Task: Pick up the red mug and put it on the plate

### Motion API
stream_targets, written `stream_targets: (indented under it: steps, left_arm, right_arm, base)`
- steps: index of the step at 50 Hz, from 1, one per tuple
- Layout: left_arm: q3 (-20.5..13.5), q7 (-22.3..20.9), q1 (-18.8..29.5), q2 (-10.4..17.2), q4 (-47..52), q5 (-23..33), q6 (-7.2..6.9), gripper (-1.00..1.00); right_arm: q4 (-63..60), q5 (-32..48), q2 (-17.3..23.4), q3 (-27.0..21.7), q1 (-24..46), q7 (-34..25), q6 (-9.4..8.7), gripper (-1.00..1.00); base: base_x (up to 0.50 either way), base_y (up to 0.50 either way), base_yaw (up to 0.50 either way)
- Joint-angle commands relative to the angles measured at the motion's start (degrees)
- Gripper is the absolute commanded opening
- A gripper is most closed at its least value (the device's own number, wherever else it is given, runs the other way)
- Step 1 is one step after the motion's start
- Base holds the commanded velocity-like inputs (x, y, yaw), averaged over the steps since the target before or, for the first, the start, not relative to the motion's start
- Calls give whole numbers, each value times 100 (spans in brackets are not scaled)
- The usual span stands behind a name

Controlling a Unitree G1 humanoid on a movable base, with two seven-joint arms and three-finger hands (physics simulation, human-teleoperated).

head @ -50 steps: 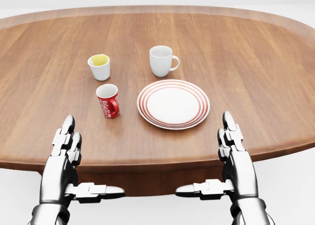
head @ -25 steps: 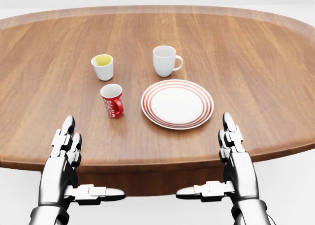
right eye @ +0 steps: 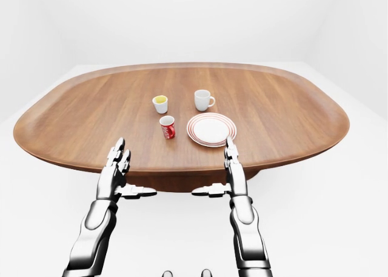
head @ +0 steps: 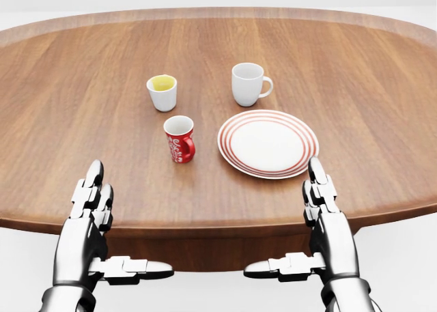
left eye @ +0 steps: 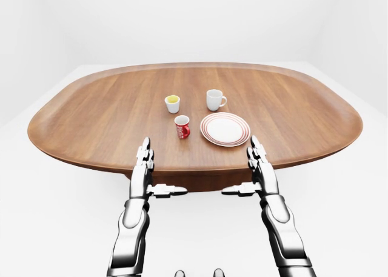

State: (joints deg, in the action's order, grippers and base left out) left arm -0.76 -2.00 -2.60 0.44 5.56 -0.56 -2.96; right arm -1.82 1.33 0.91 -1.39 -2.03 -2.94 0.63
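The red mug (head: 179,139) stands upright on the wooden table (head: 82,100), left of the white plate with red rings (head: 268,143). Its handle points toward the plate. My left hand (head: 102,223) is open and empty at the bottom left of the head view, over the table's near edge. My right hand (head: 307,223) is open and empty at the bottom right, just below the plate. Both hands are well short of the mug.
A white cup with yellow inside (head: 162,92) stands above the red mug. A plain white mug (head: 248,84) stands above the plate. The oval table's near edge (head: 218,227) runs across under my hands. White floor surrounds the table (left eye: 60,216).
The whole picture has shifted: mugs and plate sit farther right in the head view, so the camera and base moved left. My hands keep the same open pose.
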Motion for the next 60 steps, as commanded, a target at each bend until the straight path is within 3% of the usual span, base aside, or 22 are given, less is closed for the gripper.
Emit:
stream_targets:
  steps: [1,6,8,9,11,24,36,60]
  left_arm:
    - [-25,-13,77,4,-130,-37,8,100]
    - [-21,-51,255,8,-122,-110,-204,100]
    - [-35,-37,354,20,-138,-112,-204,100]
    - [-44,-29,404,32,-14,-121,-204,100]
    - [-53,-24,432,35,47,-131,-204,100]
    - [-154,79,1354,145,80,-170,-204,100]
    - [-473,178,2368,478,-1104,-256,-204,100]
    - [-532,238,2403,602,-1368,-344,-204,100]
  right_arm:
    - [-104,-35,-3,-15,-18,3,-45,100]
    - [30,-81,43,-94,163,11,-155,100]
    - [45,-82,56,-101,253,8,-252,100]
    - [-67,-251,47,-132,338,-74,-469,100]
    - [-146,-316,51,-139,373,-89,-563,100]
    - [259,-357,280,-324,1345,-11,-563,100]
    - [781,-243,422,-345,1891,-76,-563,100]
    - [835,-119,444,-312,2014,-126,-563,100]
  base:
    - [0,0,0]
    - [0,0,0]
    - [0,0,0]
    - [0,0,0]
    - [0,0,0]
    - [0,0,0]
    - [0,0,0]
    - [10,0,0]
